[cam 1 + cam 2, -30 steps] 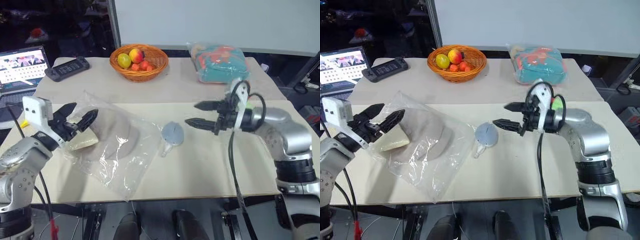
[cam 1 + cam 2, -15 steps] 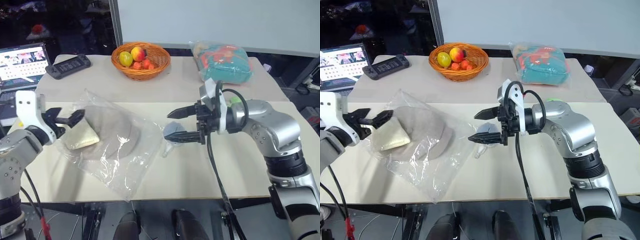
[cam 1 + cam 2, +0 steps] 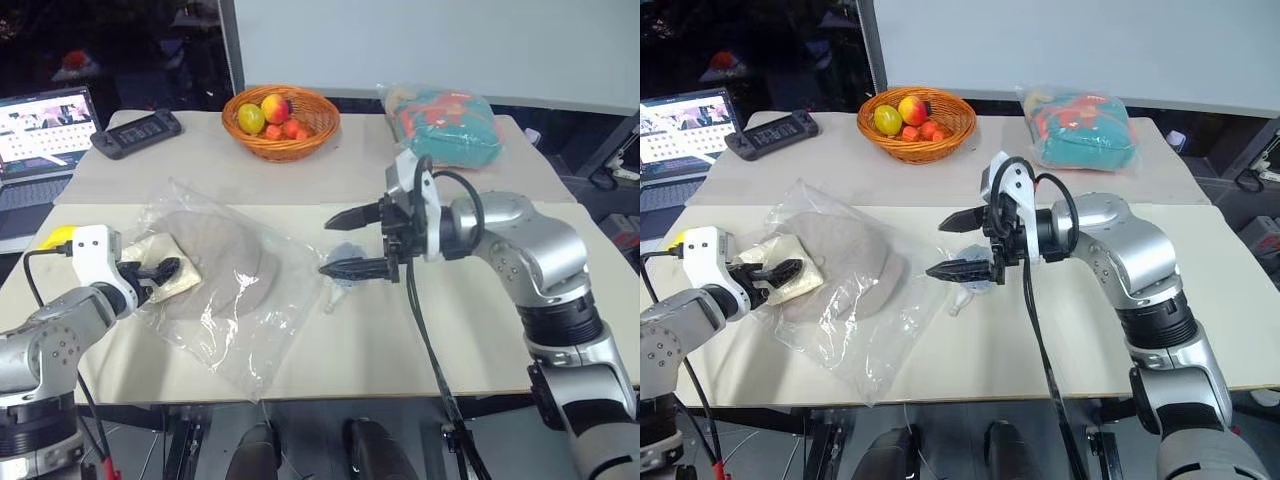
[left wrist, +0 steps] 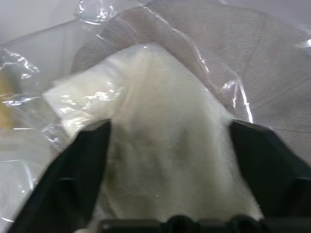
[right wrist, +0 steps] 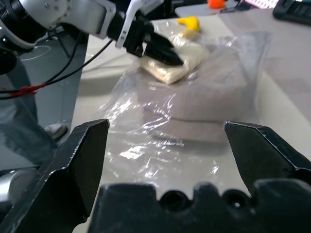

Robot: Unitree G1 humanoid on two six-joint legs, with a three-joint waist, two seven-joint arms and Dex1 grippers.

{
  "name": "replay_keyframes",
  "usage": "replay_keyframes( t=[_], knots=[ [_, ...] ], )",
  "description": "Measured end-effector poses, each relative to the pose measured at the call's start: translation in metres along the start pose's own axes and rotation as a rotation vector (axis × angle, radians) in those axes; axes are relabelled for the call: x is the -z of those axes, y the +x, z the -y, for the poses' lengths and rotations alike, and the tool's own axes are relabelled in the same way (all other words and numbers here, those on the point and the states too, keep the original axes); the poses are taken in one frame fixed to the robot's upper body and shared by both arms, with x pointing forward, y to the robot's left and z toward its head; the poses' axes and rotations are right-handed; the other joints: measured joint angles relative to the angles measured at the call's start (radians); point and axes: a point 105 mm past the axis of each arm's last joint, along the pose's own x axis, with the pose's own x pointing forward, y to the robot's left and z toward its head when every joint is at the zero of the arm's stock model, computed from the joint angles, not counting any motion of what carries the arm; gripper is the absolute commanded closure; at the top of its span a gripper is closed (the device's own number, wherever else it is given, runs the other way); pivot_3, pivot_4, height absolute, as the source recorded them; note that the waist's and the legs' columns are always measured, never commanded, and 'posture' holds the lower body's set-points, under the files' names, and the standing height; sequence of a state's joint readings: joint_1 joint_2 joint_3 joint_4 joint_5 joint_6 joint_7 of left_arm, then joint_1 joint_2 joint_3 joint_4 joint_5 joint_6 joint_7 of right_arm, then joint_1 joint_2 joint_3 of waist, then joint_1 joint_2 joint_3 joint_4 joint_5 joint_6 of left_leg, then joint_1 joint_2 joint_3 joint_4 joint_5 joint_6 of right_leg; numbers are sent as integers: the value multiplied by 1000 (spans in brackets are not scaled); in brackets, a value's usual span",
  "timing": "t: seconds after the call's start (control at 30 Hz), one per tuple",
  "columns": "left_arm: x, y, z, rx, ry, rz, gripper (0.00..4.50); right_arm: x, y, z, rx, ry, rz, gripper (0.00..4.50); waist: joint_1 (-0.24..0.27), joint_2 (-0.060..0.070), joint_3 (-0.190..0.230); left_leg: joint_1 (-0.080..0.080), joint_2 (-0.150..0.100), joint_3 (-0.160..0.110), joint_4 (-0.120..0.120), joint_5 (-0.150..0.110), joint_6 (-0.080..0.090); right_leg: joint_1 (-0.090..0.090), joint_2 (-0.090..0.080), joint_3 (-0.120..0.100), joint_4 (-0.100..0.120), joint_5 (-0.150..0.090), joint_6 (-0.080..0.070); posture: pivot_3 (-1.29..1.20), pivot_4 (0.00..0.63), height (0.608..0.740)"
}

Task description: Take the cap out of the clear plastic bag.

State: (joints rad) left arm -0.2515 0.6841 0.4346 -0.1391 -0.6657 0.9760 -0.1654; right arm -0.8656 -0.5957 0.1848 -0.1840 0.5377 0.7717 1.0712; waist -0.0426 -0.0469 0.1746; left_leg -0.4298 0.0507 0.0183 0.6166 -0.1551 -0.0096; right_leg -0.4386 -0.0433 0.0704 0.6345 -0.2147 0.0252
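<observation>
While the cap (image 3: 222, 262) lies inside the clear plastic bag (image 3: 243, 318) near the surface's (image 3: 440, 340) left front corner, my left pincer (image 3: 158, 275) sits at the bag's left end, its fingers standing apart on either side of the pale cream bundle (image 3: 160, 277) tucked against the cap. My right pincer (image 3: 338, 243) hangs wide and empty just right of the bag, pointing left. My left arm is nearer, and the bag's long axis runs from the left edge toward the front.
</observation>
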Motion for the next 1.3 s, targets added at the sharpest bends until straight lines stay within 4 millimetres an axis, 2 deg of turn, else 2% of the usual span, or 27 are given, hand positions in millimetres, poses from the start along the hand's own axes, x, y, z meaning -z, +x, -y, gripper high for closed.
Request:
replay_keyframes(
  t=[0.17, 0.23, 0.27, 0.3, 0.4, 0.5, 0.6, 0.67, 0.77, 0.83, 0.9, 1.07, 1.1, 1.17, 1.3],
  knots=[
    [2, 3, -1, 1, 14, -9, 3325, -10, -1, 5, 40, -33, 17, 0, 0, 0, 0, 0, 0, 0, 0, 0, 0, 0, 0, 0, 1, 0, 0, 0, 150, 740],
    [0, 5, -5, -20, 16, -1, 4123, -13, 1, 8, 56, -42, 27, 0, 0, 0, 0, 0, 0, 0, 0, 0, 0, 0, 0, 0, 2, 0, 0, 0, 150, 740],
    [-1, 6, -6, -31, 19, 9, 4386, -14, 1, 9, 61, -46, 30, 0, 0, 0, 0, 0, 0, 0, 0, 0, 0, -1, 0, 0, 3, 0, 0, 0, 150, 740],
    [-3, 7, -8, -46, 17, 26, 4451, -16, 1, 9, 64, -51, 32, 0, 0, 0, 0, 1, 0, 0, 1, 0, 0, -1, 0, 0, 4, 0, -1, 0, 150, 740],
    [-14, 11, -13, -88, 1, 104, 4451, -19, 1, 12, 71, -61, 42, 0, 1, 0, 0, 0, 0, 0, 3, 0, 0, -1, 0, 0, 6, 0, -1, 0, 150, 740],
    [-56, 4, -22, -157, -20, 300, 4451, -22, 4, 14, 70, -58, 58, 0, 0, -2, 1, -2, 1, -1, 9, 0, 0, -1, 1, -1, 8, 0, -1, 0, 150, 740],
    [-100, -25, -55, -314, -45, 497, 4451, -23, 5, 14, 61, -64, 69, 0, -6, -2, 1, -2, 1, 1, 10, 0, 0, -1, 0, 0, 7, 1, 1, 0, 150, 740],
    [-111, -44, -79, -420, -54, 563, 4451, -22, 5, 16, 65, -58, 67, 0, -6, -2, 1, -2, 1, 1, 10, 0, 0, -1, 0, 0, 7, 1, 1, 0, 150, 740],
    [-102, -59, -107, -545, -75, 556, 4451, -22, 8, 17, 60, -61, 75, 0, -2, -2, 1, -2, 1, 1, 10, 0, 0, -1, 0, 0, 8, 1, 1, 0, 150, 740],
    [-80, -64, -130, -622, -117, 495, 4451, -25, 11, 15, 43, -73, 82, 0, -1, -2, 1, -2, 1, 1, 10, 0, 0, -1, 0, 0, 8, 1, 1, 0, 150, 740],
    [-61, -65, -145, -658, -159, 446, 4451, -27, 12, 14, 38, -81, 87, 0, -1, -3, 1, -2, 1, 1, 10, 0, -1, -1, 0, -1, 7, 1, 1, 0, 150, 740],
    [-12, -50, -175, -666, -260, 342, 4451, -29, 14, 14, 26, -80, 95, 0, 7, -3, 0, -2, 2, 1, 10, 0, -1, -1, -1, -3, 8, 2, -1, 0, 150, 740],
    [-5, -45, -179, -659, -266, 324, 3807, -28, 14, 15, 24, -78, 93, 0, 10, -4, 0, -2, 2, 1, 10, 0, -1, -1, -1, -3, 8, 2, -1, 0, 150, 740],
    [-5, -39, -184, -648, -272, 331, 3264, -28, 14, 14, 19, -77, 93, 0, 13, -7, 0, -2, 3, 1, 10, -3, -6, -2, -1, -4, 8, 3, -2, 0, 150, 740],
    [-27, -42, -194, -649, -230, 404, 1769, -29, 14, 14, 20, -80, 91, 0, 13, -8, -1, -2, 3, 3, 10, -3, -7, -2, -2, -4, 7, 3, -2, 0, 150, 740]
  ],
)
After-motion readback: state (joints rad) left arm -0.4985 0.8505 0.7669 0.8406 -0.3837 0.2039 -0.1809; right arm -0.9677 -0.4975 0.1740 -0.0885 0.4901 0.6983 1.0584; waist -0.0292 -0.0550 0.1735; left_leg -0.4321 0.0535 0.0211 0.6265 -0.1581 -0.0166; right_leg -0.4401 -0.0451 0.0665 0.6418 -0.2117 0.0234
